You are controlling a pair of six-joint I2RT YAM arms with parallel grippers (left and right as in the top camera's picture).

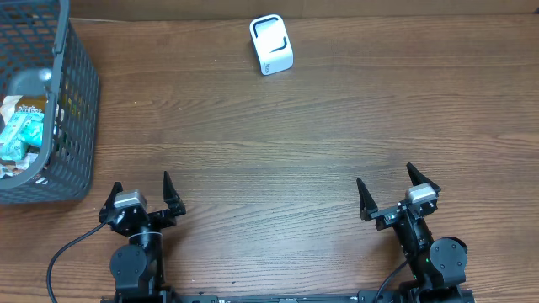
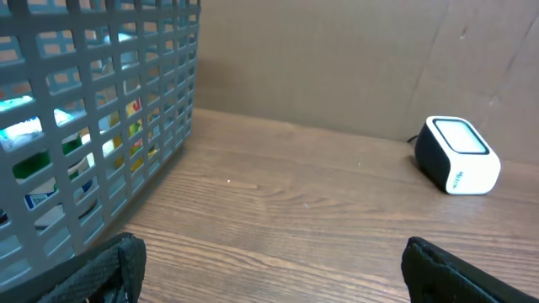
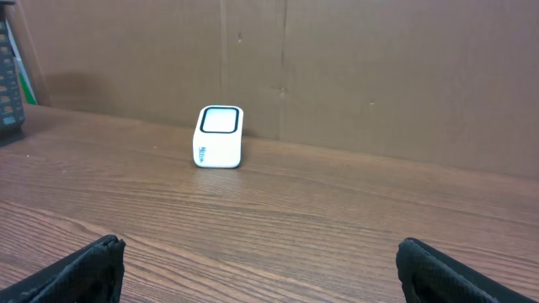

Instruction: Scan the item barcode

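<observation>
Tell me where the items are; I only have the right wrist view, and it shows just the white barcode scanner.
Observer: In a grey mesh basket at the left edge of the table.
Operator: Name what's inside.
Observer: A teal packet among other wrapped snacks.
Operator: Report the left gripper.
Observer: The left gripper has its fingers open and empty. It is beside the basket's near corner, not touching it.
</observation>
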